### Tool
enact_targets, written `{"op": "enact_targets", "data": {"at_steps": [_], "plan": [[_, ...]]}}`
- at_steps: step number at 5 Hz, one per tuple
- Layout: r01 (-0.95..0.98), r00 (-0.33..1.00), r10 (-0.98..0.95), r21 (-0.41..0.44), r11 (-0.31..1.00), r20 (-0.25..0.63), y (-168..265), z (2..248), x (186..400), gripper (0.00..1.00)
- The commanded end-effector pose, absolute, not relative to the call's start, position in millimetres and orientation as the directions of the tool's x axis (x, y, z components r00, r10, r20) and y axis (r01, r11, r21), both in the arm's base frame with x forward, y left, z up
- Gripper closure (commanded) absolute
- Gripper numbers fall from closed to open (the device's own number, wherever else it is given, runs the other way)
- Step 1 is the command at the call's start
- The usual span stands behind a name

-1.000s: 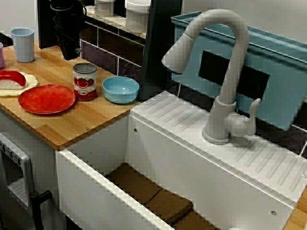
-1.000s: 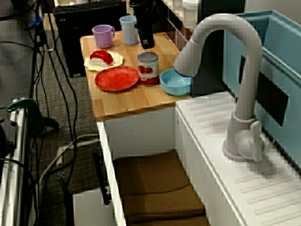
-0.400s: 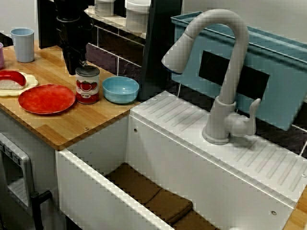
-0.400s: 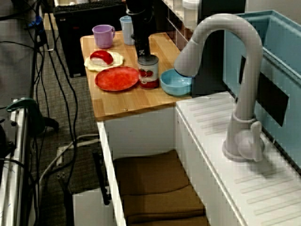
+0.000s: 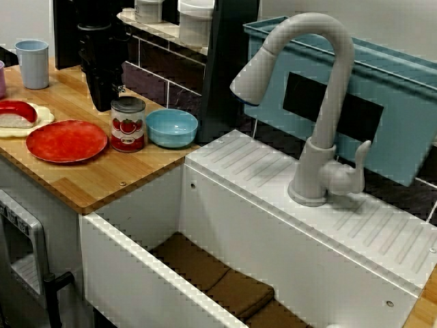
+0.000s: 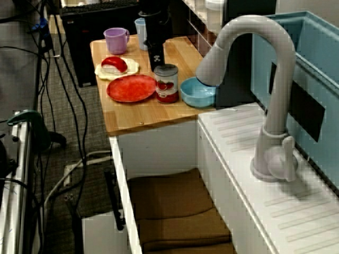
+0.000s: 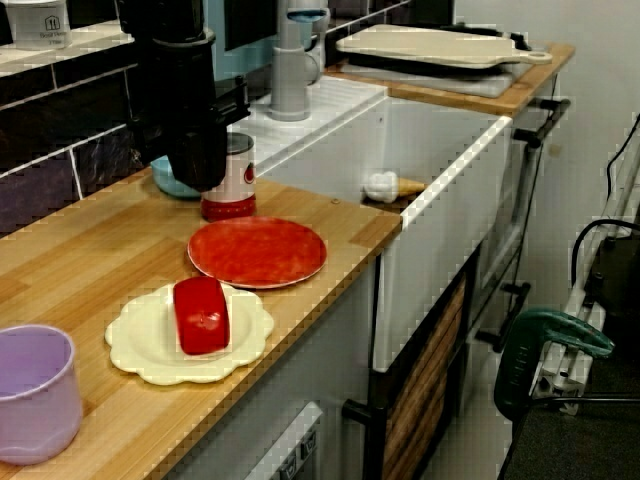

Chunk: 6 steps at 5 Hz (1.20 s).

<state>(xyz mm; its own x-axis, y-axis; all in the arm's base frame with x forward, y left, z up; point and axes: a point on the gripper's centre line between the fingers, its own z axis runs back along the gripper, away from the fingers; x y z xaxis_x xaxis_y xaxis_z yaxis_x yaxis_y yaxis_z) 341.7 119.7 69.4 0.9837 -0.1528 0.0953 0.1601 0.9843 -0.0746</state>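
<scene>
My black gripper (image 5: 102, 101) hangs just over the wooden counter (image 5: 102, 178), close behind and left of a tomato can (image 5: 128, 124). In the view from the counter's end the gripper (image 7: 197, 178) covers the can's (image 7: 237, 178) left side; contact cannot be made out. The view along the counter shows the gripper (image 6: 157, 62) beyond the upright can (image 6: 166, 83). The fingers merge into one dark mass. A red plate (image 5: 66, 141) lies left of the can, a light blue bowl (image 5: 171, 127) right of it.
A cream plate (image 7: 140, 350) carries a red block (image 7: 201, 314). A purple cup (image 7: 32, 390) and a blue cup (image 5: 33, 63) stand further along the counter. The white sink (image 5: 136, 266) with its tall faucet (image 5: 321, 102) adjoins the counter. Dark tiled wall runs behind.
The gripper came in close behind the can, then drew back to its left. The can has slid slightly right and forward, closer to the bowl.
</scene>
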Motion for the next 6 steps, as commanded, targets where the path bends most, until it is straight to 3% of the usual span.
{"op": "enact_targets", "data": {"at_steps": [1, 6], "plan": [[0.122, 0.980, -0.110, -0.066, 0.990, 0.166, 123, 108, 347, 1.00], [-0.010, 0.982, 0.016, -0.032, 0.999, 0.187, 138, 102, 370, 1.00]]}}
